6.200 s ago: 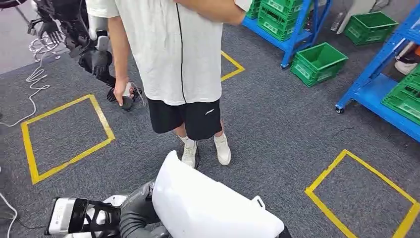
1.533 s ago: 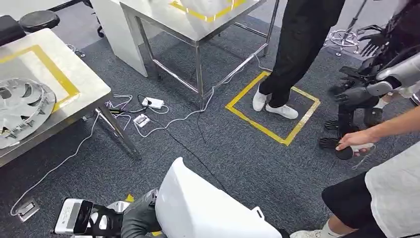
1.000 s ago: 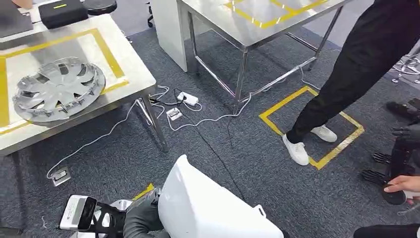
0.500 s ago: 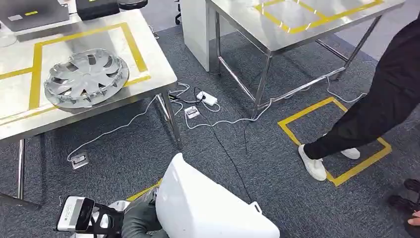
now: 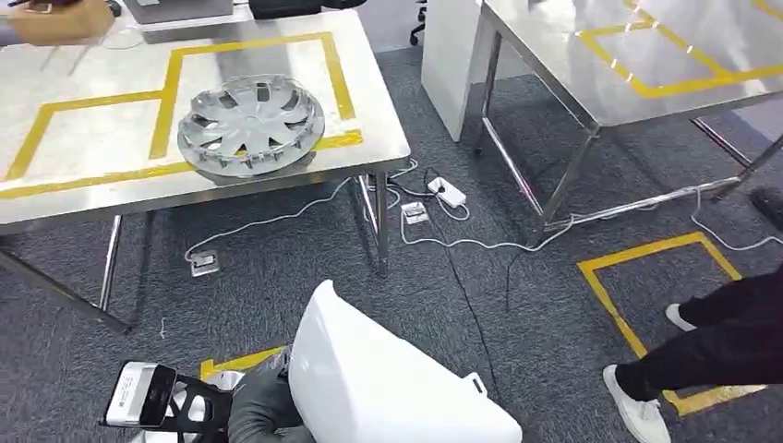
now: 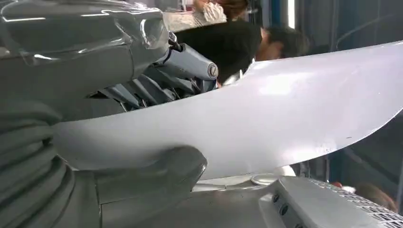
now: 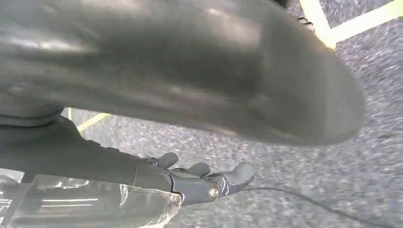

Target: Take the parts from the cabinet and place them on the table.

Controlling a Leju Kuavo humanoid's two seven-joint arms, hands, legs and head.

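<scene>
- One white panel [image 5: 388, 388] gripped by left hand [image 5: 263, 406], thumb and fingers [image 6: 157, 88] clamping its edge.
- Right hand [image 7: 199, 178]: fingers extended, holding nothing.
- Hubcap [image 5: 250, 124] lies on worktop [image 5: 92, 148].
- No readable writing.

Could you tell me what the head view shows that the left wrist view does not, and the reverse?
The head view alone shows the steel table, the silver hubcap on it and cables on the carpet. The left wrist view alone shows the thumb pressed against the panel and fingers along its other face. Both show the left hand holding the white panel.
</scene>
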